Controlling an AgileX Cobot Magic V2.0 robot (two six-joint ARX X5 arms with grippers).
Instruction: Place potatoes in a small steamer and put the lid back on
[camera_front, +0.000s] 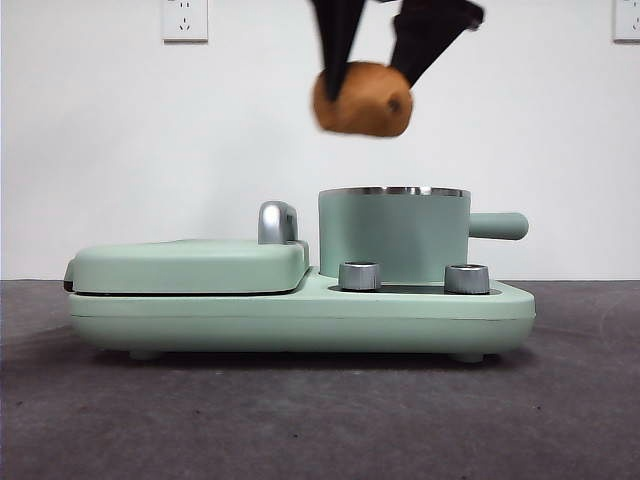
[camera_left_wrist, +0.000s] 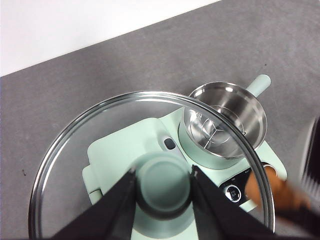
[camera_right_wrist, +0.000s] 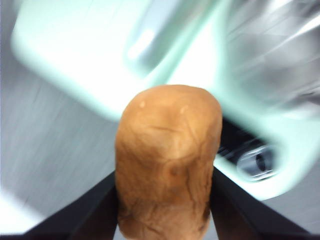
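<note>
Potato (camera_front: 362, 99) hangs in the air, clamped between the black jaws of the right gripper (camera_front: 372, 68), above the small steamer (camera_front: 394, 236) and slightly toward its 9 o'clock side in the front view; dark eye spot faces the 3 o'clock end. Right wrist view: potato (camera_right_wrist: 169, 160) fills the gap between both jaws, background blurred. Steamer sits open on the mint-green cooker base (camera_front: 300, 318) on the table (camera_front: 320, 420), stub handle pointing to 3 o'clock; steel interior (camera_left_wrist: 223, 117) visible in the left wrist view. Lid (camera_left_wrist: 150, 165) is held aloft, the left gripper (camera_left_wrist: 164, 192) jaws clenched on its mint knob. Flat griddle cover (camera_front: 190, 266) lies at the steamer's 9 o'clock.
</note>
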